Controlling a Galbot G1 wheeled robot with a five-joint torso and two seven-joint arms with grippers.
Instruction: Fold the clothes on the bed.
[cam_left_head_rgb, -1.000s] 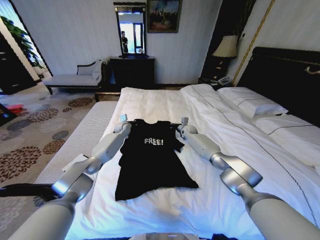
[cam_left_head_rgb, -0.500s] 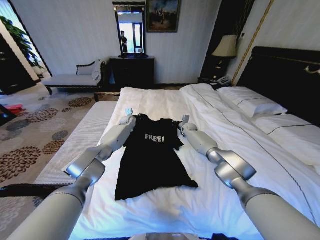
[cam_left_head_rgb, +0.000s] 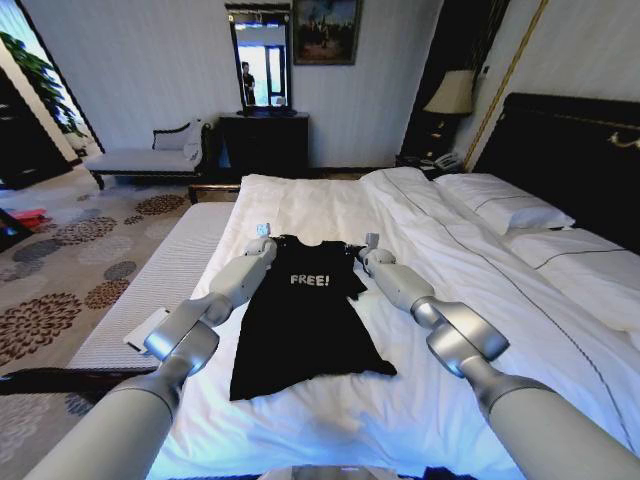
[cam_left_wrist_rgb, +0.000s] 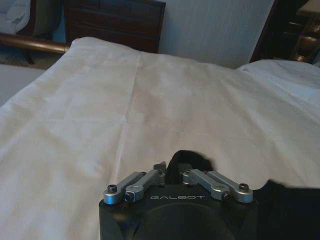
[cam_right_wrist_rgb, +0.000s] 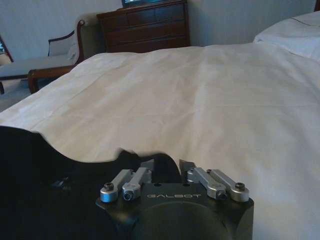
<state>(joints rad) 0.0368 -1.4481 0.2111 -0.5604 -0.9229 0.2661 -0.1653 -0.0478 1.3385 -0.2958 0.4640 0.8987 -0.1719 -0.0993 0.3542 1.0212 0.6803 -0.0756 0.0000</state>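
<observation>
- T-shirt (cam_left_head_rgb: 305, 320): flat on the bed (cam_left_head_rgb: 330, 205), long axis running from collar, between the claws, to hem nearer the robot.
- Left claw (cam_left_wrist_rgb: 173, 176): at the left shoulder, fingers nearly closed on black cloth.
- Right claw (cam_right_wrist_rgb: 165, 167): at the right shoulder, fingers narrowly parted over cloth; grip uncertain.

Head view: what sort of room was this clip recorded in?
Most likely a hotel bedroom. A large bed with white duvet and pillows stands against a tall dark headboard, with a bedside lamp beside it and a dark dresser under a mirror on the far wall.
</observation>
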